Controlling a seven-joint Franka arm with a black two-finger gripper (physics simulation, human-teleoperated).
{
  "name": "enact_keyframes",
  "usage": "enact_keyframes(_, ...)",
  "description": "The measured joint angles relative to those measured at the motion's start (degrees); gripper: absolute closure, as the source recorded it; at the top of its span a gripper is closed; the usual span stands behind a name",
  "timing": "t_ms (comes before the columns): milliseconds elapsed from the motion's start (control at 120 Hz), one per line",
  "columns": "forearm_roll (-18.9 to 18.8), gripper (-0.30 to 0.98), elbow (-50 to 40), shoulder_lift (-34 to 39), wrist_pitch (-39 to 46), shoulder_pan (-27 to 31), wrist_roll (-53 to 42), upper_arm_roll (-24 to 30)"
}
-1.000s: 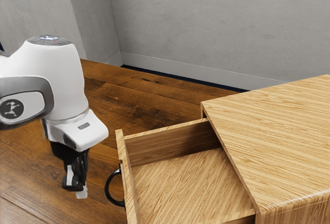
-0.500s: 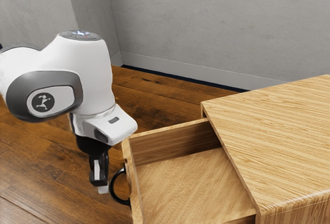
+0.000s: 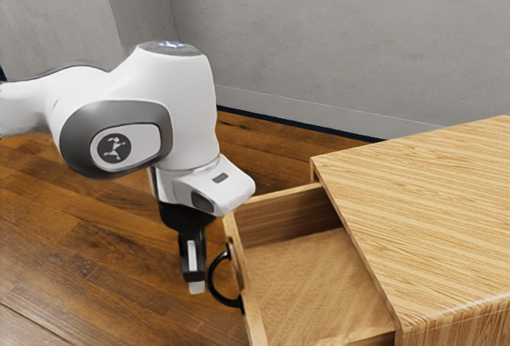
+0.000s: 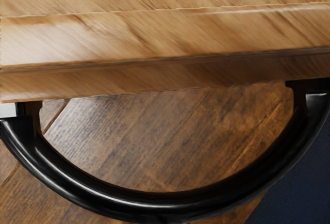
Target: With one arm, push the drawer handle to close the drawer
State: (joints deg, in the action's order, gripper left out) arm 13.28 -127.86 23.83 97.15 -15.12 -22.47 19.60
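wooden floor point(image 3: 80, 266), drawer point(image 3: 307, 282) less open now

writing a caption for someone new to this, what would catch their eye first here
Probably the big white arm, coming in from the exterior view's left and hanging its black gripper down beside the drawer handle. Next, the pale striped wooden cabinet at the exterior view's right, its drawer standing partly open. In the wrist view, the glossy black curved handle stands out, arching across the picture against the drawer's wooden front.
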Motion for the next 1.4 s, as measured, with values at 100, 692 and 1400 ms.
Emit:
enact_keyframes(100,-0.08,0.79,1.28,-1.57,0.3,0.0,0.56,0.14)
enact_keyframes(692,-0.89,0.79,8.52,-10.02,1.7,0.01,3.07,2.33)
enact_keyframes(1400,-2.77,0.79,15.51,-16.91,3.28,-0.33,4.87,3.58)
